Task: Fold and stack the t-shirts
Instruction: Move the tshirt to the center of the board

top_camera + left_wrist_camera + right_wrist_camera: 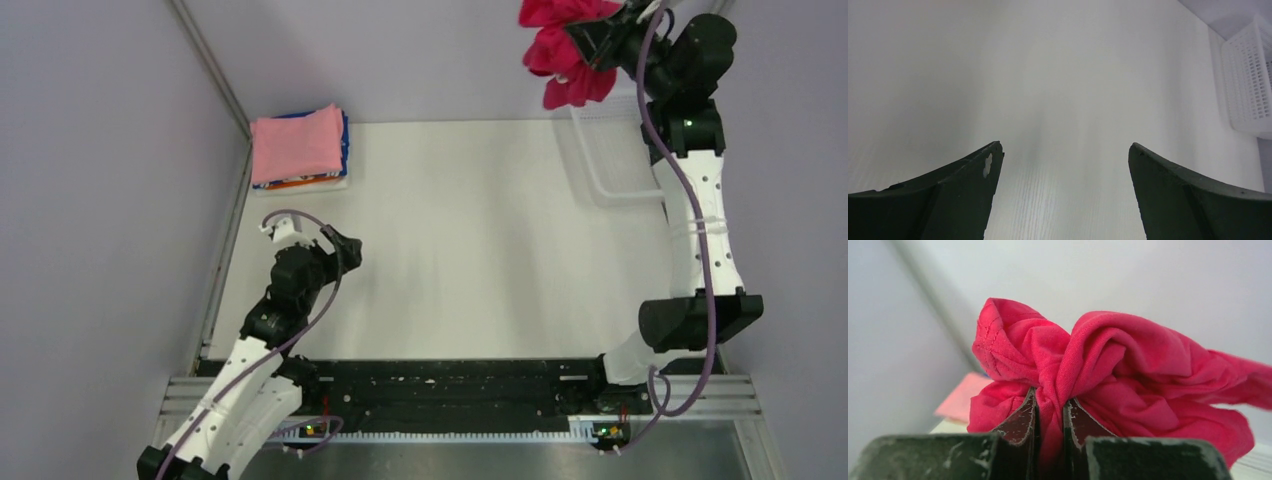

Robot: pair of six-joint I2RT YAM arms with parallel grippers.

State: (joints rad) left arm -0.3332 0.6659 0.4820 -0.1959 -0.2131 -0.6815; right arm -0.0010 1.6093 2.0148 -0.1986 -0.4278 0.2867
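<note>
Between right fingers [1028, 421], one crimson t-shirt [1128, 365]

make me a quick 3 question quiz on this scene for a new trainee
1. True or false: the left hand is shut on a shirt.
2. Which colour lies on top of the folded stack at the far left corner of the table? A white, B pink, C orange.
3. Short answer: what colour is the bunched t-shirt clamped in the right hand?

Key
1. False: it is open and empty over bare table.
2. B
3. Red
</note>
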